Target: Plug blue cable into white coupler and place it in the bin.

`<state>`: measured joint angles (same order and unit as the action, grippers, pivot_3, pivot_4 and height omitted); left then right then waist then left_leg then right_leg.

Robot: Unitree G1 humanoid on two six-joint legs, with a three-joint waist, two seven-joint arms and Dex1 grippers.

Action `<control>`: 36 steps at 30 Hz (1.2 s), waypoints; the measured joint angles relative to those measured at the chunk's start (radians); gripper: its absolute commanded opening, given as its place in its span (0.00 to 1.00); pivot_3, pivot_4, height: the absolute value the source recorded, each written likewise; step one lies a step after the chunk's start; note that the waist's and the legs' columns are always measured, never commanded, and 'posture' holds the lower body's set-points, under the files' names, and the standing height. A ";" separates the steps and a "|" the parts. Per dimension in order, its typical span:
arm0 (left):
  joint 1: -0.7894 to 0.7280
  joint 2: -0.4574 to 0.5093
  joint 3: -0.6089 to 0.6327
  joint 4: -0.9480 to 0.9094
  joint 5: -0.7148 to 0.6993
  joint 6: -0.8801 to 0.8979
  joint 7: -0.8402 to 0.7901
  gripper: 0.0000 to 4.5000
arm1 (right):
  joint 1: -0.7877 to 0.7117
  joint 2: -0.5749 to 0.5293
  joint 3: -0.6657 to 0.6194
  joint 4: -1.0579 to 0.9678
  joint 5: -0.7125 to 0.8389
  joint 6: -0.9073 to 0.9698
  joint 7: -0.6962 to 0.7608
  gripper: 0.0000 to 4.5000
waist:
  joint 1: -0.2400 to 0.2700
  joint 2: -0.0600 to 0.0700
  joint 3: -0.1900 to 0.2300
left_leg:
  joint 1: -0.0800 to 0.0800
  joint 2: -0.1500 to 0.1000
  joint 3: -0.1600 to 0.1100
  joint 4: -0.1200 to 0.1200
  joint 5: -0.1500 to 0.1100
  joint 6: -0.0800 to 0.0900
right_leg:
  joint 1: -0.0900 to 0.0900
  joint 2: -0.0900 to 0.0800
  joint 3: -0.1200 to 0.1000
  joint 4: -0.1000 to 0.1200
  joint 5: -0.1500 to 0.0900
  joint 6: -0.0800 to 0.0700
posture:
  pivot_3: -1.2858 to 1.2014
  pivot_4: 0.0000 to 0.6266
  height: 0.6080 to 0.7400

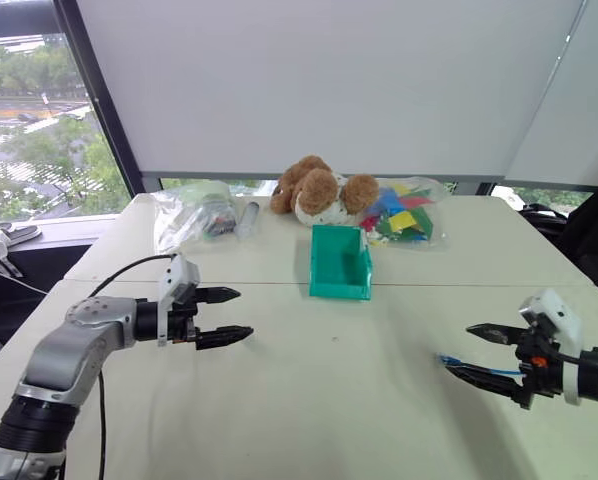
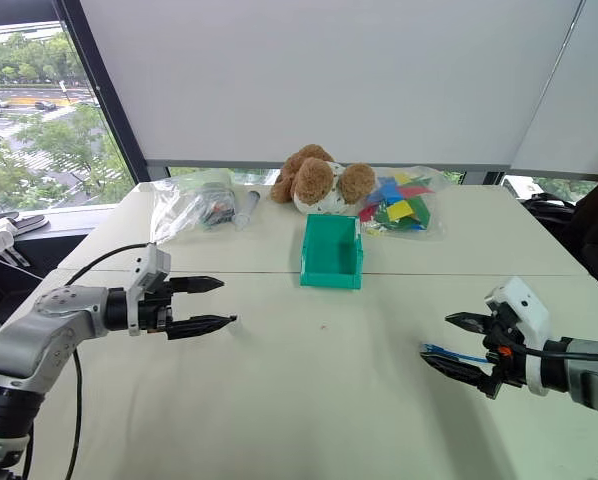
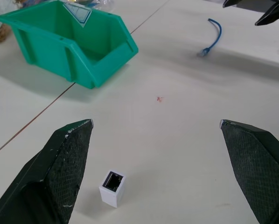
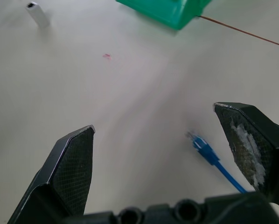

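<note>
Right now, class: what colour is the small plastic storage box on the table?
Teal-green; the bin shows best in the left wrist view.

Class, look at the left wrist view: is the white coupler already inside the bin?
No, the white coupler stands on the table, apart from the bin.

arms: silver-grey | wrist housings: white | end effector fingers (image 3: 67,163): black, textured | cables: black

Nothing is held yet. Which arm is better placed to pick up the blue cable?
Right. The right gripper is open with the blue cable lying on the table between its fingers, while the left gripper hovers open over the white coupler.
</note>
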<state>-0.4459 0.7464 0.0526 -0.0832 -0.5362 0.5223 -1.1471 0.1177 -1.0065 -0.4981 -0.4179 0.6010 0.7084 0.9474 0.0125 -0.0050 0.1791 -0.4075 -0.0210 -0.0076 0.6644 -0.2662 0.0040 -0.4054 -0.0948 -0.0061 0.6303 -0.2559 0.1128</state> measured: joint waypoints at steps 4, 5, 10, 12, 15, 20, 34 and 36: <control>0.000 -0.005 0.000 -0.001 0.000 0.005 0.006 1.00 | -0.008 -0.019 0.021 0.058 -0.043 -0.038 0.024 0.99 | 0.000 0.000 0.000 | 0.000 0.000 0.000 0.000 0.000 0.000 | 0.000 0.000 0.000 0.000 0.000 0.000 | 0.52 0.24 1.00; 0.000 -0.005 0.000 -0.001 0.000 0.009 0.008 1.00 | -0.013 -0.026 0.030 0.080 -0.057 -0.051 0.032 0.99 | 0.000 0.000 0.000 | 0.000 0.000 0.000 0.000 0.000 0.000 | 0.000 0.000 0.000 0.000 0.000 0.000 | 0.52 0.24 1.00; -0.002 -0.015 0.000 -0.001 -0.001 0.013 0.011 1.00 | -0.066 -0.060 0.107 0.241 -0.146 -0.167 0.089 0.99 | -0.001 0.000 0.000 | 0.000 0.000 0.001 0.000 0.000 0.000 | 0.000 0.000 0.000 0.000 0.000 0.000 | 0.52 0.24 1.00; -0.007 -0.022 -0.001 -0.001 -0.001 0.014 0.012 1.00 | -0.107 -0.065 0.145 0.321 -0.177 -0.216 0.116 0.99 | -0.002 0.000 0.000 | 0.000 0.000 0.001 0.000 0.000 0.000 | 0.000 0.000 0.000 0.000 0.000 0.000 | 0.52 0.24 1.00; -0.019 -0.028 -0.003 -0.002 -0.001 0.014 0.016 1.00 | -0.166 -0.070 0.205 0.433 -0.231 -0.303 0.155 0.99 | -0.002 0.000 0.000 | 0.001 0.000 0.001 0.000 0.000 0.000 | 0.000 0.001 0.000 0.001 0.000 0.000 | 0.52 0.24 1.00; -0.021 -0.036 -0.004 -0.007 -0.001 0.015 0.020 1.00 | -0.279 -0.064 0.318 0.645 -0.312 -0.439 0.220 0.99 | -0.004 0.000 0.000 | 0.001 0.000 0.002 0.000 0.000 0.000 | 0.000 0.001 0.000 0.001 0.000 0.001 | 0.52 0.24 1.00; -0.021 -0.038 -0.006 -0.022 0.000 0.015 0.036 1.00 | -0.403 -0.027 0.426 0.961 -0.422 -0.684 0.299 0.81 | -0.005 0.000 0.000 | 0.002 0.000 0.002 0.001 0.000 0.000 | 0.002 0.001 0.000 0.001 0.001 0.001 | 0.52 0.24 1.00; -0.021 -0.038 -0.006 -0.022 0.001 0.015 0.037 1.00 | -0.410 -0.021 0.434 0.973 -0.423 -0.699 0.304 0.60 | -0.006 0.000 0.000 | 0.003 0.000 0.002 0.001 0.000 0.000 | 0.003 0.001 0.001 0.001 0.001 0.001 | 0.52 0.24 1.00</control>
<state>-0.4668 0.7080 0.0465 -0.1052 -0.5354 0.5371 -1.1098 -0.2921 -1.0271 -0.0642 0.5553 0.1783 0.0093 1.2517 0.0064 -0.0052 0.1787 -0.4044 -0.0211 -0.0059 0.6658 -0.2660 0.0036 -0.4025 -0.0941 -0.0056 0.6315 -0.2554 0.1138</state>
